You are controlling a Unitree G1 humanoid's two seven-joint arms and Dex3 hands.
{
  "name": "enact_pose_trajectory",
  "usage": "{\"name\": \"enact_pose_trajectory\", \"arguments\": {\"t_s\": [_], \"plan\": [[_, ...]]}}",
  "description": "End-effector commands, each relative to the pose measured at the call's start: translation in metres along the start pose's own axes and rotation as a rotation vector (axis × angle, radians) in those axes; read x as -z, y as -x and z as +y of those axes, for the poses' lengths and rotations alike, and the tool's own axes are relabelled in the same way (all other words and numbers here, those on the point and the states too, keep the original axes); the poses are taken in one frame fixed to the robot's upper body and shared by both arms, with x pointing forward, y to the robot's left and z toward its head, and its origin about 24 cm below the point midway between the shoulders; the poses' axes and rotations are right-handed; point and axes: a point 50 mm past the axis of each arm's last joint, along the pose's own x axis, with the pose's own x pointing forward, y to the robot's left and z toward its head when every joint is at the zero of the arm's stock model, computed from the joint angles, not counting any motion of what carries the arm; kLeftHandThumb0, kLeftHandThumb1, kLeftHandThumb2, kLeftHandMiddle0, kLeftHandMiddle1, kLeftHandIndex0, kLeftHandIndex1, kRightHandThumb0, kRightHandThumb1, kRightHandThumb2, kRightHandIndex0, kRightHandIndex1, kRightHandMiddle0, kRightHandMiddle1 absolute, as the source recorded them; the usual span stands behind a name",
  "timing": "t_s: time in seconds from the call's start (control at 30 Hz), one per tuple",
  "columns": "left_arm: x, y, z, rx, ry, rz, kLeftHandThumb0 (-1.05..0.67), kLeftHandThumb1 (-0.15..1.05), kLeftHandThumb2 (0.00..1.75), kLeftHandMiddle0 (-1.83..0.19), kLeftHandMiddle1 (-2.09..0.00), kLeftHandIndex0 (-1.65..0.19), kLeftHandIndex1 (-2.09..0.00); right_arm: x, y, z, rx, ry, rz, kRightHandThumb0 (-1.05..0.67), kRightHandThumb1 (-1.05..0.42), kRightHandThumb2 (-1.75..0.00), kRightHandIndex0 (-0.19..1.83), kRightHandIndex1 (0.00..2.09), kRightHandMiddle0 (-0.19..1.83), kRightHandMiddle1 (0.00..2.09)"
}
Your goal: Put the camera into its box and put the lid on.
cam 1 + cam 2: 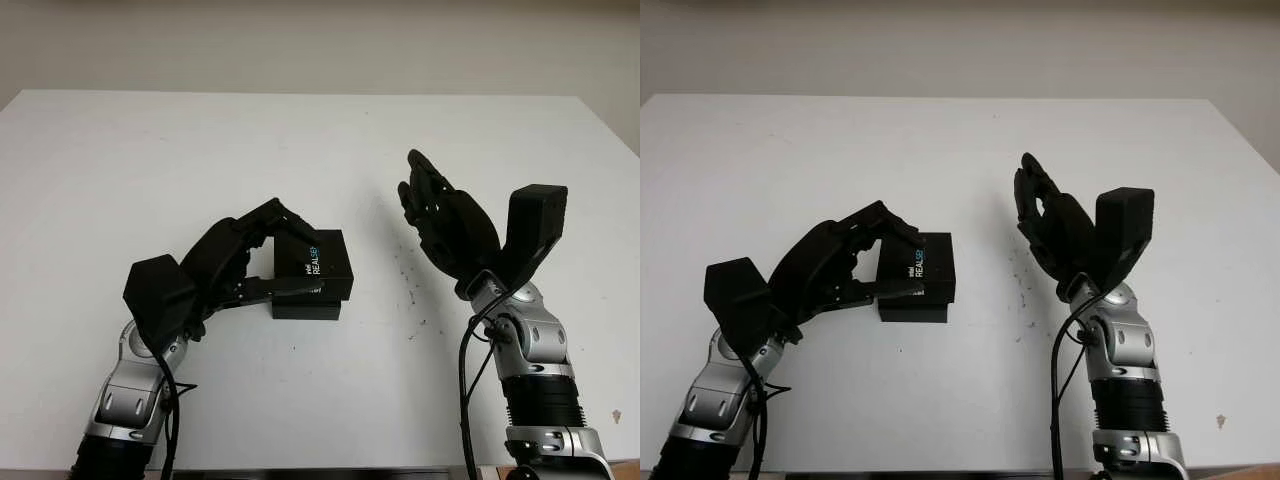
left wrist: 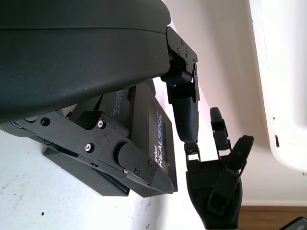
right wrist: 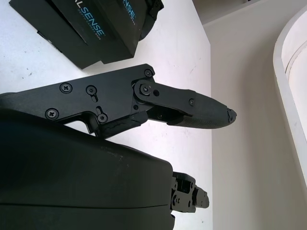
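The left hand (image 1: 262,262), reaching in from the lower left of the left eye frame, is closing its fingers (image 1: 283,217) around the lid (image 1: 313,260), a flat black cover printed with white and blue lettering; one finger is curling over the lid's far edge and another is pressing along its near edge, so the hand is holding the lid. The lid is sitting on top of the box (image 1: 305,308), just left of the frame's centre, and is lying slightly askew, so a strip of the black box is showing below it toward the bottom of the frame. In the left wrist view the lid (image 2: 144,139) is lying beneath the hand's shell with the box (image 2: 81,167) showing under it. The camera is not visible; whether it is lying inside the box cannot be told. The right hand (image 1: 445,222) is hanging above the table (image 1: 120,160) at the centre right of the frame, well apart from the box, open and holding nothing, palm turned toward the box. The table is a plain white surface, and a few small dark specks (image 1: 408,280) are dotting it between the box and the right hand.
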Motion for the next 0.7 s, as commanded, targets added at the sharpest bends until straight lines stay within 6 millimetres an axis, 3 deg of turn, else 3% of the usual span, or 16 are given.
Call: {"name": "enact_pose_trajectory", "arguments": {"t_s": [0.0,0.67], "plan": [[-0.0016,0.0039,0.0020,-0.001,-0.008,-0.003,-0.24,1.00,0.05,-0.37,-1.61,-0.30,-1.41,-0.0071,-0.0012,-0.0015,0.005,0.015,-0.019,-0.67,-1.05,-0.58,-0.10,0.06,-0.08,0.06],[0.0020,0.0079,0.0091,0.013,-0.109,0.027,-0.18,1.03,0.06,-0.34,-1.61,-0.29,-1.42,-0.0069,0.0020,0.0002,0.003,0.004,-0.026,-0.67,-1.05,-0.59,-0.10,0.06,-0.07,0.06]]}}
